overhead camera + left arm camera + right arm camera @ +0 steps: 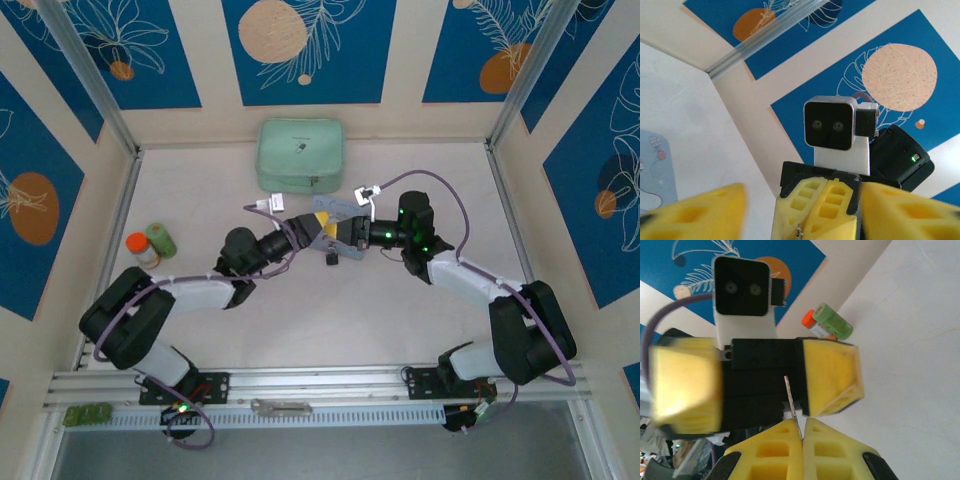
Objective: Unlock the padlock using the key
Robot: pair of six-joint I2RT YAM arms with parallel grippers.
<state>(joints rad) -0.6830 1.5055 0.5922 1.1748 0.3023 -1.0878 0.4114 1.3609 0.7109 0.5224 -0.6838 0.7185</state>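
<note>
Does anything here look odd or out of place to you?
Yes: the small black padlock seems to lie loose on the table under the two grippers, held by neither. The left gripper gapes open, while the right gripper pinches a thin metal key.

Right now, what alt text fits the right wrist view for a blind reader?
The right hand, yellow fingers shut, pinches a thin silvery metal key pointing at the left hand, whose yellow fingers stand wide open. Behind, an orange-capped bottle and a green container rest on the white table.
</note>
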